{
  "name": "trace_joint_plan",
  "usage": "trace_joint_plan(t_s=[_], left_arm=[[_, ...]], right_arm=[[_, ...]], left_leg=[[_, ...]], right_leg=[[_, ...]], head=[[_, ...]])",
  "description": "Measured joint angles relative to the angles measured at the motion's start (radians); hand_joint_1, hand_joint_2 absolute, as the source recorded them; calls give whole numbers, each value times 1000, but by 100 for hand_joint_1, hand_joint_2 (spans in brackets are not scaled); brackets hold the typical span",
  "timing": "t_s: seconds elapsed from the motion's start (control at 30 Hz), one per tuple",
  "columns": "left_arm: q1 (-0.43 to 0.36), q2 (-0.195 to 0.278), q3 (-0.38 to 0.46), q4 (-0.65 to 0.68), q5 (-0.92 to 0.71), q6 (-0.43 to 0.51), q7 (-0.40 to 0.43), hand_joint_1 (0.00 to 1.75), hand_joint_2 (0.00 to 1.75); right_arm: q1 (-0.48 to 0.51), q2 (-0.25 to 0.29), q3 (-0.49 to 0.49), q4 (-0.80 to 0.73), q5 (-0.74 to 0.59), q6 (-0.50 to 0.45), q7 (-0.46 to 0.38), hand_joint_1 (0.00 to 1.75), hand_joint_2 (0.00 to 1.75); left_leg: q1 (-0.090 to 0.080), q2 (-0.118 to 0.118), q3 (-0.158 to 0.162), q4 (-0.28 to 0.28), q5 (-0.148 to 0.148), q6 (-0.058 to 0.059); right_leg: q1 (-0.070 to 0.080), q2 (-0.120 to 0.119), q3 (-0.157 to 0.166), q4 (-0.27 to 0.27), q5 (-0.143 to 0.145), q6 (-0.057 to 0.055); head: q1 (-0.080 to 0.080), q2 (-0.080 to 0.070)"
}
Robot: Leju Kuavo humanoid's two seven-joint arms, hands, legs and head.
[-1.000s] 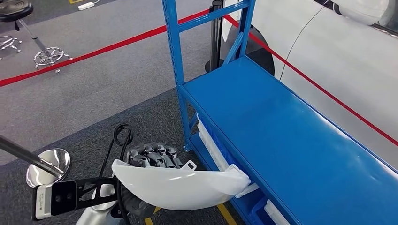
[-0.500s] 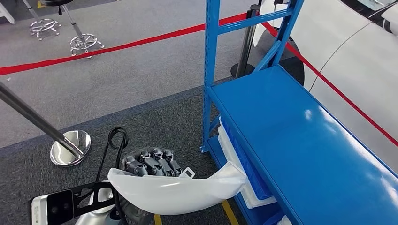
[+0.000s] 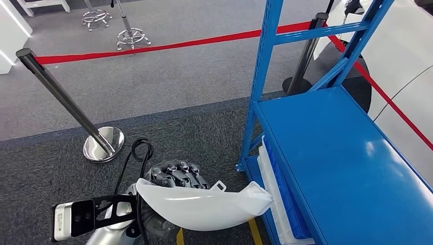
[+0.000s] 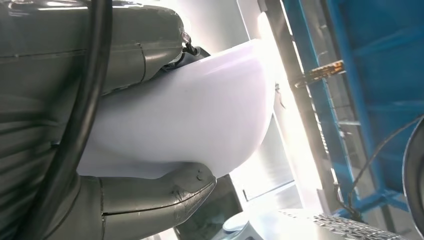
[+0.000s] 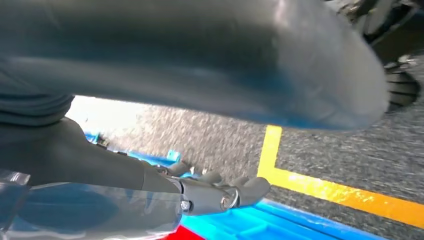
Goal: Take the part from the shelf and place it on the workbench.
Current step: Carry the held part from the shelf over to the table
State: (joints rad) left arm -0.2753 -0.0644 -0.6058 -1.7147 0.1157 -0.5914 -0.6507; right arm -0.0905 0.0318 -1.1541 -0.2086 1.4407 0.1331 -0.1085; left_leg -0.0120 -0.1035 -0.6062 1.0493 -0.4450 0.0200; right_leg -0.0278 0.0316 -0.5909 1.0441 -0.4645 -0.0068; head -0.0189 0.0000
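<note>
The part (image 3: 204,206) is a white curved shell, held low in front of me over the dark carpet. My left hand (image 3: 176,176) grips it from behind, dark fingers curled over its upper rim. In the left wrist view the part (image 4: 190,115) sits between the grey thumb (image 4: 150,200) and the fingers. The tip of the part lies close to the blue shelf (image 3: 347,153) at its near left corner. My right hand (image 5: 220,192) hangs over the floor with fingers stretched out and nothing in them.
White bins (image 3: 270,194) stand on the shelf's lower level. A stanchion (image 3: 66,102) with a chrome base and a red belt (image 3: 178,46) cross the floor ahead. Stools (image 3: 130,35) stand beyond. A white car body (image 3: 408,76) lies right of the shelf. A yellow line (image 3: 255,232) marks the floor.
The camera has turned left, so the shelf slid right in the picture and the stanchion came into view. My left hand keeps the same hold on the part.
</note>
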Motion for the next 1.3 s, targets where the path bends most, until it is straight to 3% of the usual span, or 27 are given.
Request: trace_joint_plan(t_s=[0.07,0.1,0.17,0.2,0.23,0.3,0.37,0.4,0.47,0.53,0.6,0.67,0.7,0.73,0.8,0.83,0.9,0.97,1.0,1.07,1.1,1.17,1.2,1.23,1.3], left_arm=[[-4,0,0,0,0,0,1,175,175],[-6,0,0,1,0,0,1,175,175],[-6,0,0,3,0,0,1,175,175],[-6,0,0,5,0,0,1,175,175],[-6,0,0,6,0,0,1,175,175],[-8,0,0,6,0,0,1,175,175],[-11,0,0,6,0,0,1,175,175],[-12,0,0,6,0,0,1,175,175],[-12,0,0,6,1,0,1,175,175],[-13,-1,0,6,1,0,1,175,175],[-16,-3,-2,7,1,-1,1,175,175],[-15,-4,-3,9,0,-1,1,175,175],[-14,-4,-3,10,0,-1,1,175,175],[-13,-4,-3,10,0,-1,1,175,175],[-12,-4,-4,11,0,-1,1,175,175],[-12,-5,-4,11,0,-1,1,175,175],[-12,-5,-4,11,0,-1,2,175,175],[-12,-5,-4,11,0,-1,2,175,175],[-12,-5,-4,11,0,-1,2,175,175],[-14,-5,-4,11,0,-1,1,175,175],[-14,-5,-4,11,0,-1,1,175,175],[-13,-4,-4,11,0,-1,1,175,175],[-12,-3,-4,11,0,-1,1,175,175],[-11,-3,-4,12,2,-1,2,175,175],[-12,-2,-4,13,16,-4,12,175,175]], right_arm=[[2,2,1,0,0,0,0,0,0],[3,2,1,0,0,0,0,0,0],[5,2,2,0,0,0,0,0,0],[5,2,2,0,0,-1,0,0,0],[5,2,2,0,0,-1,0,0,0],[3,4,4,0,0,0,0,0,0],[3,7,5,0,0,0,0,0,0],[2,8,6,0,0,0,0,0,0],[-2,9,6,0,0,0,0,0,0],[-5,8,6,0,0,0,0,0,0],[-3,7,7,0,0,0,-1,0,0],[0,7,7,0,0,0,-1,0,0],[2,7,7,0,1,0,-1,0,0],[3,7,7,0,1,0,-1,0,0],[5,5,7,0,1,0,-1,0,0],[5,5,7,0,1,0,-1,0,0],[3,4,7,0,0,0,-1,0,0],[-2,4,7,0,0,0,-1,0,0],[-2,5,7,0,0,0,-1,0,0],[0,6,7,0,0,0,-1,0,0],[2,6,7,0,0,0,-1,0,0],[4,6,7,0,0,-1,-1,0,0],[5,6,7,0,0,-1,-1,0,0],[5,6,7,0,1,-1,-1,0,0],[4,6,7,0,3,-1,-2,0,0]], left_leg=[[2,53,-38,82,-45,-9],[3,78,-73,149,-78,-13],[7,96,-137,264,-117,-14],[7,98,-146,276,-110,-12],[6,100,-133,246,-85,-7],[-5,131,-61,106,-19,11],[-18,166,-10,2,9,27],[-24,172,-5,-14,7,32],[-22,148,1,-27,13,39],[-14,124,19,-51,26,47],[-9,103,29,-63,33,53],[-9,78,30,-61,32,55],[-9,63,31,-59,30,54],[-8,48,32,-56,27,52],[-5,19,35,-46,19,44],[-5,8,34,-38,13,39],[-5,-9,26,-28,4,28],[-3,-22,20,-27,1,17],[-3,-11,19,-20,-4,12],[-2,40,-6,40,-39,1],[0,69,-35,99,-70,-4],[8,93,-109,233,-126,-11],[11,95,-130,266,-129,-13],[13,98,-131,259,-111,-14],[14,122,-73,136,-37,-10]], right_leg=[[3,-24,5,-2,-3,-11],[6,-36,7,-2,-5,-14],[12,-63,9,-2,-10,-17],[14,-76,10,-2,-12,-17],[17,-89,14,-2,-15,-17],[20,-112,24,-3,-21,-16],[22,-132,32,-6,-26,-10],[22,-142,34,-9,-28,-5],[21,-155,42,-15,-30,5],[18,-112,38,7,-47,14],[15,-49,-16,108,-97,21],[13,-33,-90,229,-137,27],[12,-32,-111,251,-129,30],[10,-31,-112,234,-101,33],[1,-9,-66,108,-18,37],[-1,9,-40,47,9,39],[-2,30,-16,-11,23,34],[2,13,-13,-15,20,21],[2,3,-9,-18,19,14],[2,-20,0,-25,18,0],[4,-32,3,-26,15,-5],[7,-57,7,-26,9,-8],[8,-71,9,-25,6,-7],[8,-84,12,-24,2,-5],[9,-107,24,-24,-6,0]], head=[[-6,0],[-8,0],[-8,0],[-8,0],[-8,0],[-8,0],[-8,0],[-8,0],[-8,0],[-5,0],[0,0],[3,0],[3,0],[3,0],[4,0],[4,0],[4,0],[3,0],[3,0],[-1,0],[-3,0],[-5,0],[-5,0],[-5,0],[-5,0]])
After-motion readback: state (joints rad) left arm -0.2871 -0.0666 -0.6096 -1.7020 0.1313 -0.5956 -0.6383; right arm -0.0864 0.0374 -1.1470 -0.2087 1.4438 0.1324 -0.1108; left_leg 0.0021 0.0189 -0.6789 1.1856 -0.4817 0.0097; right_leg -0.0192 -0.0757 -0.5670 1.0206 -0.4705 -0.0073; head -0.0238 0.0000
